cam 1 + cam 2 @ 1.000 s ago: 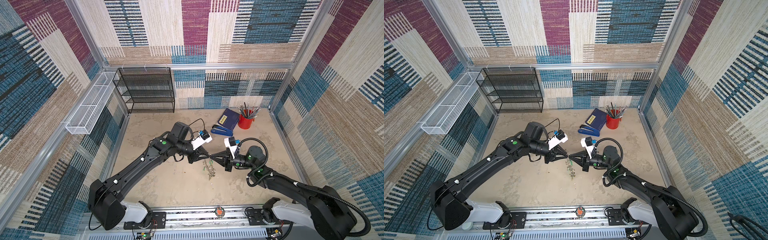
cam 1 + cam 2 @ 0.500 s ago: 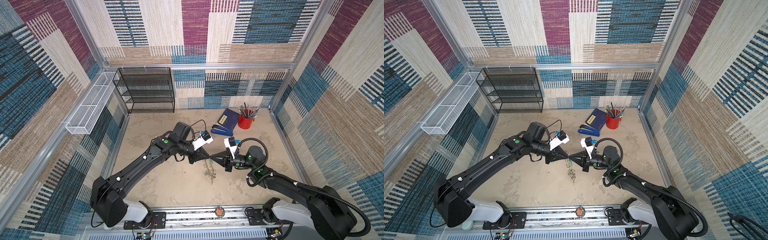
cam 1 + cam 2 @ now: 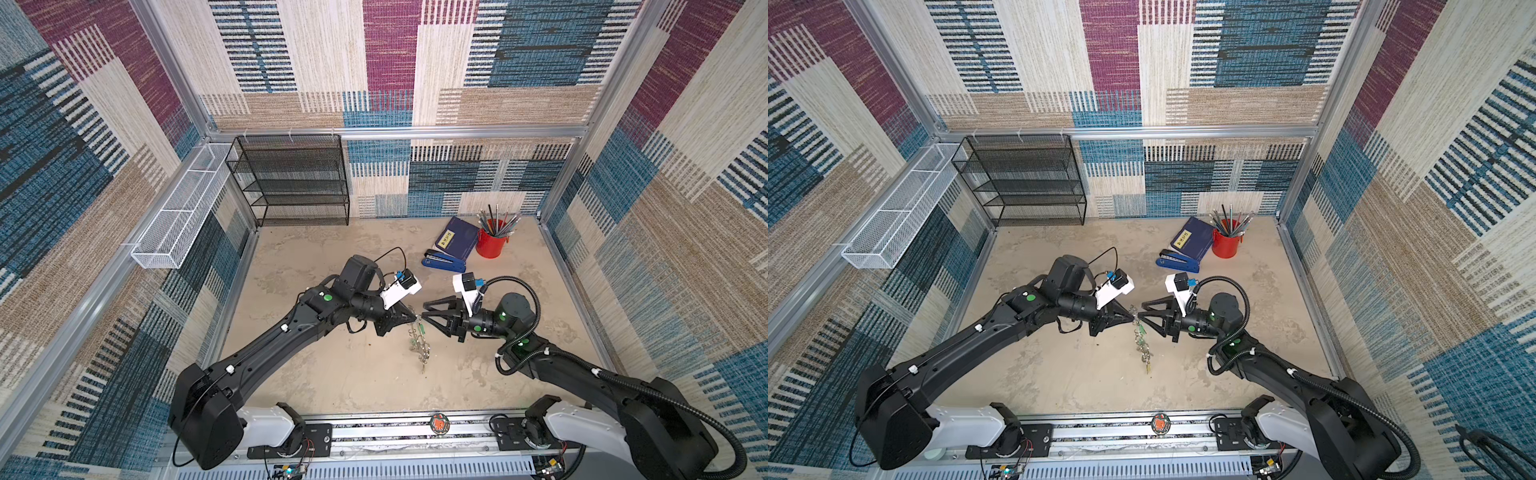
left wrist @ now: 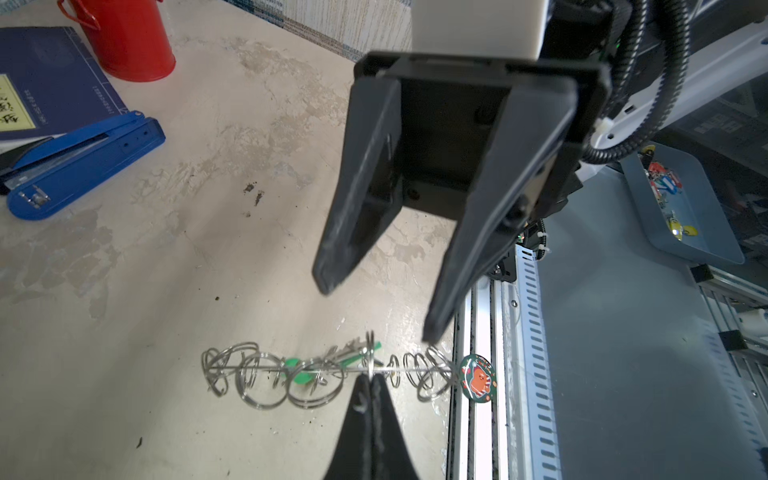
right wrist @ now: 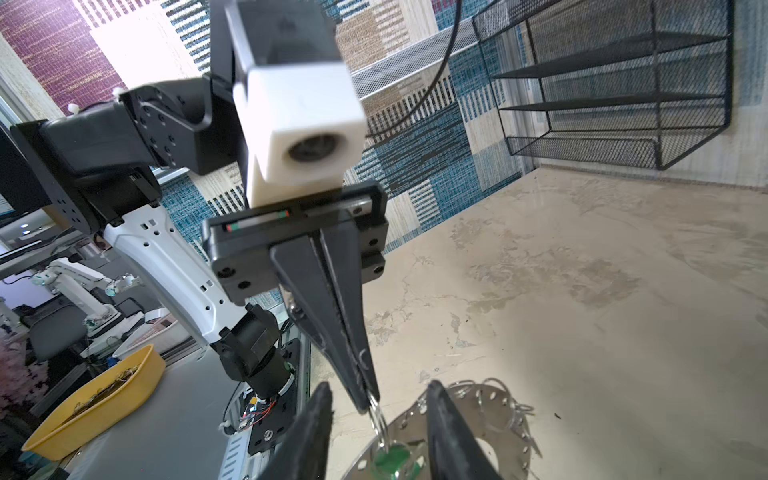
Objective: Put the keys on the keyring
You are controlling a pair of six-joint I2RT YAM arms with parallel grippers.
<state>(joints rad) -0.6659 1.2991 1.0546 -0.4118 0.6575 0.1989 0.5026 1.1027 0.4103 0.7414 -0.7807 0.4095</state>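
Steel keyring (image 5: 498, 415) dangles from the pinched-shut left end effector (image 4: 369, 380).

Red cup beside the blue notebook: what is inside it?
The red cup holds a bunch of grey pens or pencils that stick out above its rim. Their lower ends and the cup's bottom are hidden by its wall.

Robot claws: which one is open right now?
The right gripper: its jaws stand apart, gripping nothing. The left gripper is pinched shut on a small ring of the keyring.
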